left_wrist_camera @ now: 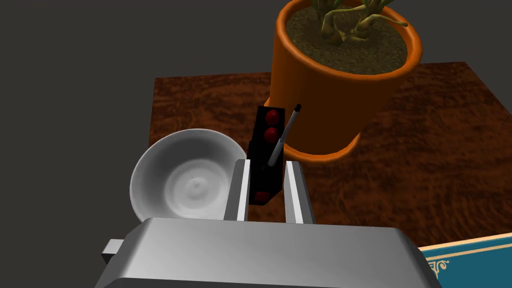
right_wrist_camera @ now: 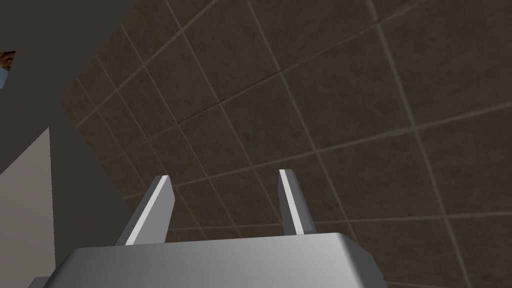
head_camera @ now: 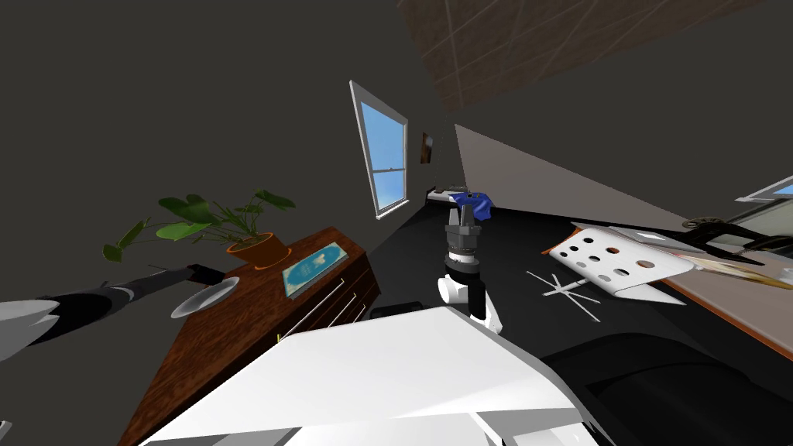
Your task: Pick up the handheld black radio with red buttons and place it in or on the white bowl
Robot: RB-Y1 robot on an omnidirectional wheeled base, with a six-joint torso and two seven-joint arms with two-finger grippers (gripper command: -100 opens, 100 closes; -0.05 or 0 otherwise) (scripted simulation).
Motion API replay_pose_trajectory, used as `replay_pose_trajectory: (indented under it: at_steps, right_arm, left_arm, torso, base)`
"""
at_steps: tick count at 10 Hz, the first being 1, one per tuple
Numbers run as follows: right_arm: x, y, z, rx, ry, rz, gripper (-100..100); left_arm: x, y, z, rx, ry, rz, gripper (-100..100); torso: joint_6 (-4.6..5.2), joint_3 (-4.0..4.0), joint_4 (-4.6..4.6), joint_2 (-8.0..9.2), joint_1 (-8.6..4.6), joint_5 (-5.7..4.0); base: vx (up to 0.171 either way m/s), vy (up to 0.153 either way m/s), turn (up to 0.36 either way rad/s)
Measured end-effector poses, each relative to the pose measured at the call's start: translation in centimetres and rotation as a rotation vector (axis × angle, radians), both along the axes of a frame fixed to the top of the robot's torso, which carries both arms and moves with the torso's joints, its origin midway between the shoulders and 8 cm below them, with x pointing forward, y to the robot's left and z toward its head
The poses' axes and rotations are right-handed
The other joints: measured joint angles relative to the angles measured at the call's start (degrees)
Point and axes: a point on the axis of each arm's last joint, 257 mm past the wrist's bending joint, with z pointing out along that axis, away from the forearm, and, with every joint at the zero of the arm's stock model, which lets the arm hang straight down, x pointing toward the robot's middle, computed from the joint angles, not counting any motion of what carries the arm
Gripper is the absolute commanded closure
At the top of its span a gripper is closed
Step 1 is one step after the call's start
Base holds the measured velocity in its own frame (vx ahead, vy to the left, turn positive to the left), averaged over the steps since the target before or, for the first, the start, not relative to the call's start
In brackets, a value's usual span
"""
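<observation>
Blades of the left gripper point(left_wrist_camera: 267, 196) clamp the black radio point(left_wrist_camera: 264, 150) by its lower sides; it is probably light and rigid, with a frail antenna point(left_wrist_camera: 284, 135) to spare. The white bowl point(left_wrist_camera: 150, 170) lies just beside the radio at nine o'clock. The right gripper point(right_wrist_camera: 227, 205) stands with its blades apart.

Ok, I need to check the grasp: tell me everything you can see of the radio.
The radio is a slim black box with two round red buttons near its far end, more red at its gripped end, and a thin grey, black-tipped antenna slanting across it. The left gripper is shut on its sides. It is between the bowl and the orange pot.
</observation>
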Motion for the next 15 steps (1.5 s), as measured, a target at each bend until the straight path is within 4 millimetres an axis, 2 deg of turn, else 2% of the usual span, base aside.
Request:
replay_pose_trajectory:
  at_steps: [4,5,6,10,11,15]
  right_arm:
    - [0.0,0.0,0.0,0.000,0.000,0.000,0]
    - [0.0,0.0,0.0,0.000,0.000,0.000,0]
    - [0.0,0.0,0.0,0.000,0.000,0.000,0]
    - [0.0,0.0,0.0,0.000,0.000,0.000,0]
    - [0.0,0.0,0.0,0.000,0.000,0.000,0]
    - [0.0,0.0,0.0,0.000,0.000,0.000,0]
  left_arm:
    - [-2.6,2.7,1.0,0.017,0.003,0.064,100]
    - [-4.1,3.8,2.1,0.030,0.009,0.093,100]
    - [-4.6,4.3,2.8,0.033,-0.002,0.111,100]
    - [-6.9,5.8,3.0,0.040,0.005,0.154,100]
    - [-7.0,5.8,2.9,0.039,0.005,0.156,-100]
    - [-7.0,5.8,2.9,0.039,0.005,0.156,-100]
  torso:
    - [-0.06,0.01,0.01,0.00,0.11,-0.05]
    - [-0.14,0.05,0.04,0.05,0.21,-0.10]
    - [-0.08,0.02,0.02,0.03,0.16,-0.02]
    - [-0.08,0.02,0.00,0.03,-0.05,-0.10]
    - [-0.08,0.03,0.01,0.05,0.02,-0.11]
    - [-0.08,0.05,0.02,0.08,0.02,-0.11]
  base:
    - [0.015,0.060,-0.028]
    - [0.020,0.085,0.011]
    - [0.011,0.038,0.000]
    - [0.006,0.026,-0.003]
    - [0.000,0.000,0.000]
    - [0.000,0.000,0.000]
